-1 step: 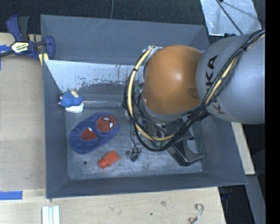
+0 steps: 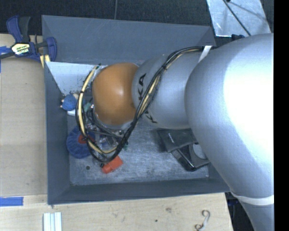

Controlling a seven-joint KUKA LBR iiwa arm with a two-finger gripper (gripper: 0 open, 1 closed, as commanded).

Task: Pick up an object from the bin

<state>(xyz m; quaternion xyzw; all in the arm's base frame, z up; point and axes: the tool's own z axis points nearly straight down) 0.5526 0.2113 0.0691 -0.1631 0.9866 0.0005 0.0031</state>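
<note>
My gripper (image 2: 100, 137) is down in the left half of the bin, under the arm's wrist and wrapped by cables. A round blue thing (image 2: 76, 147) lies just left of it, touching or nearly touching its side. A small orange-red piece (image 2: 112, 164) lies on the floor just below and right of the gripper. A white thing with a blue part (image 2: 68, 103) rests against the left wall, just left of the gripper's upper part.
A flat dark grey and black thing (image 2: 182, 150) lies in the right part of the bin, partly under the arm. The arm covers much of the bin's middle and right. Bare floor shows along the front wall.
</note>
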